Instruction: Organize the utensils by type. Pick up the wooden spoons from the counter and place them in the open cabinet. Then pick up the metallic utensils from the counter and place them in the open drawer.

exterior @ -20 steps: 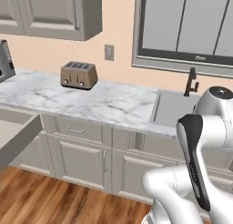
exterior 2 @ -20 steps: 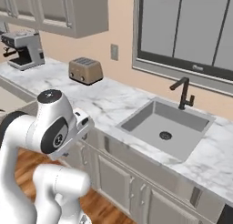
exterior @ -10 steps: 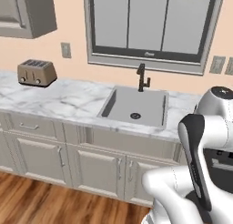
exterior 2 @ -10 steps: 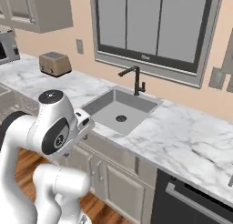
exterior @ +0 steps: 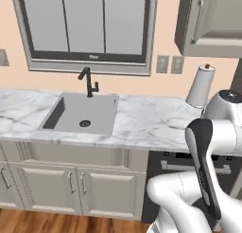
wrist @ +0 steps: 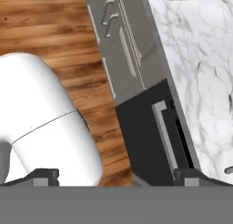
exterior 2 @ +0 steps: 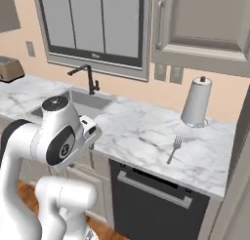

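The silver fork [exterior 2: 174, 148] lies near the front edge of the marble counter [exterior 2: 141, 131], over the dishwasher [exterior 2: 151, 195], just in front of the paper towel roll [exterior 2: 196, 102]. Its long axis runs front to back, tines toward the wall. The gripper [wrist: 116, 175], jaws wide and empty, faces the floor; a low, rushed reach could nudge the fork off the edge.

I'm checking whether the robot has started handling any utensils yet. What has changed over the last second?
Only the base has driven along the counter: the views have slid past the toaster and sink to bring a paper towel roll and the fork into sight. Nothing was grasped or released. The arm stays folded, and the gripper stays open and empty.
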{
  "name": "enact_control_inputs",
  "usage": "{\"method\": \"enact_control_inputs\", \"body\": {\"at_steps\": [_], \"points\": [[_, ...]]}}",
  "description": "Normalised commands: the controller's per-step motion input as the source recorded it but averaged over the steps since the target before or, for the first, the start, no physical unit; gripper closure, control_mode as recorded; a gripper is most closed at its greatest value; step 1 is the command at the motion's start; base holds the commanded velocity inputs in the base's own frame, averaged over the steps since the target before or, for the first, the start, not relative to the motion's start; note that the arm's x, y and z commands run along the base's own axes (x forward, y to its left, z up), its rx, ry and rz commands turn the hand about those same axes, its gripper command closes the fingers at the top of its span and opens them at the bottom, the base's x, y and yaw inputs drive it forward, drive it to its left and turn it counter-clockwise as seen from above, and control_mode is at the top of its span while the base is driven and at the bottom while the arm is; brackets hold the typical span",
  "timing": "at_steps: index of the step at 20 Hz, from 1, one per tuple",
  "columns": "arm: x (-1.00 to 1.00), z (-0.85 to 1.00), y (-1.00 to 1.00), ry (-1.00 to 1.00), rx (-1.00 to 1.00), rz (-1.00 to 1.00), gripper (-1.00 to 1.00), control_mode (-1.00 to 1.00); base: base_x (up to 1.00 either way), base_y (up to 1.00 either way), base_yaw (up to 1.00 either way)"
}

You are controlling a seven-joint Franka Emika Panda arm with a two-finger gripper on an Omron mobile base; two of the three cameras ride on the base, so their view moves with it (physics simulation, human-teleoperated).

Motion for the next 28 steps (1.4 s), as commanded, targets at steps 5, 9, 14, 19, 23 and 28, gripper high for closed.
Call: {"method": "enact_control_inputs", "body": {"at_steps": [5,9,14,19,23,28], "points": [[0.00,0.00,0.00,0.00,0.00,0.00,-1.00,1.00,0.00,-0.58,-0.29],[0.00,0.00,0.00,0.00,0.00,0.00,-1.00,1.00,0.16,-0.30,-0.21],[0.00,0.00,0.00,0.00,0.00,0.00,-1.00,1.00,0.25,-0.23,-0.20],[0.00,0.00,0.00,0.00,0.00,0.00,-1.00,1.00,0.35,-0.22,-0.17],[0.00,0.00,0.00,0.00,0.00,0.00,-1.00,1.00,0.41,-0.19,-0.18],[0.00,0.00,0.00,0.00,0.00,0.00,-1.00,1.00,0.35,-0.21,-0.20]]}}
